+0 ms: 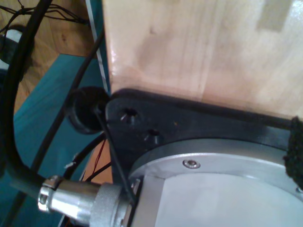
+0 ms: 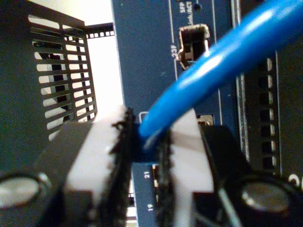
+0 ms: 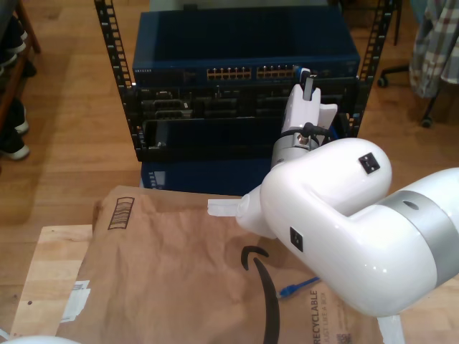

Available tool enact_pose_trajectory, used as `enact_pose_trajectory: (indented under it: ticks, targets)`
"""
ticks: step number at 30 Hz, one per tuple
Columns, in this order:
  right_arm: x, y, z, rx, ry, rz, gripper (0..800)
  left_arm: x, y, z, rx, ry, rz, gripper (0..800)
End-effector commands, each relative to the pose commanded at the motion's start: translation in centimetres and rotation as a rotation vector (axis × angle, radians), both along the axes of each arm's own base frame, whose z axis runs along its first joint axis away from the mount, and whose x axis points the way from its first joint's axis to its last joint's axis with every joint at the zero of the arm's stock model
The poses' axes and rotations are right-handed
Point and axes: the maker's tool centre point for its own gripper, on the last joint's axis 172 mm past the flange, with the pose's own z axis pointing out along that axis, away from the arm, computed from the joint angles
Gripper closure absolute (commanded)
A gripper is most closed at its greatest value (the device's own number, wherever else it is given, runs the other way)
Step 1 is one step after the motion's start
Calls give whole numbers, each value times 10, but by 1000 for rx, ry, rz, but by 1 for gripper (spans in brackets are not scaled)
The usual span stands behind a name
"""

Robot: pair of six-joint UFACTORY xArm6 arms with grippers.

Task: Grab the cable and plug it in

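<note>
The bright-blue cable [image 2: 222,61] runs out from between the white-padded fingers [image 2: 94,161] of my second gripper [image 2: 147,142], which is shut on it; the plug at that end is hidden behind the pads. The gripper sits close to the blue switch face [image 2: 147,56], just under an SFP port [image 2: 193,43]. In the exterior view my second gripper [image 3: 307,77] reaches the row of ports on the blue switch [image 3: 244,72] in the rack. The cable's other end [image 3: 294,289] lies on brown paper beside the big white arm [image 3: 344,215].
Brown paper [image 3: 179,265] covers a wooden table [image 3: 50,272] in front of the black rack [image 3: 115,72]. A black vented panel [image 2: 61,71] flanks the switch. The first wrist view holds a thick black robot cable [image 1: 14,118], its metal connector [image 1: 75,201] and a black base plate [image 1: 189,123].
</note>
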Motion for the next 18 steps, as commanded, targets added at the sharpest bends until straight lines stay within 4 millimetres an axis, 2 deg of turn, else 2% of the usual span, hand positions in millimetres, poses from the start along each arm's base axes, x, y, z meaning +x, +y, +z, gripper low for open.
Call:
enact_pose_trajectory:
  ticks: [18]
  targets:
    - [1, -3, -2, 1, 1, -4, 800, 0, 0, 0, 0, 0, 0, 0]
